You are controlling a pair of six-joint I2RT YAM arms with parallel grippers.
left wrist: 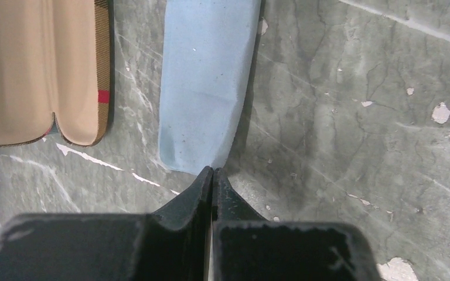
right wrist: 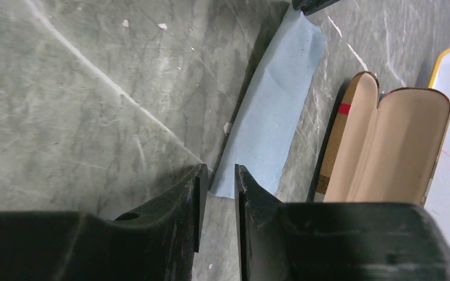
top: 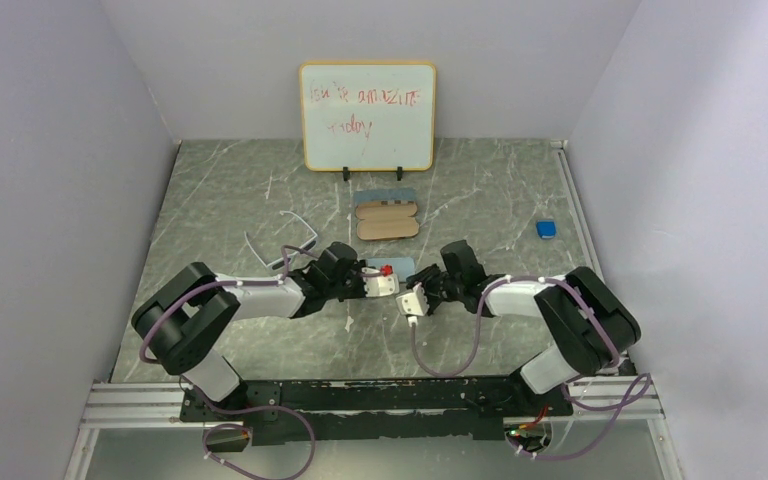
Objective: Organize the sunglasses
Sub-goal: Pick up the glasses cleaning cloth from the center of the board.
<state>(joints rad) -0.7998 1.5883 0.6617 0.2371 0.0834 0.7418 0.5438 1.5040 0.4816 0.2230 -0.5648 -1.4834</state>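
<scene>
Grey marbled table (top: 250, 190) below. Left claw (left wrist: 212, 175) pinched shut on one corner of light-blue cloth (left wrist: 205, 88); right claw (right wrist: 218, 187) slightly parted at opposite corner. White sunglasses (top: 282, 240) just behind-left of left claw, lenses hard to make out. Plaid case (left wrist: 35, 70) beyond, cut off.

**Cloth edge at the fingertips**

The right hand (right wrist: 218, 175) is hovering over the bench (right wrist: 88, 88), its fingers standing slightly apart at the near edge of a blue cloth (right wrist: 269, 117). An open plaid case (right wrist: 381, 152) is lying just beside it.
</scene>
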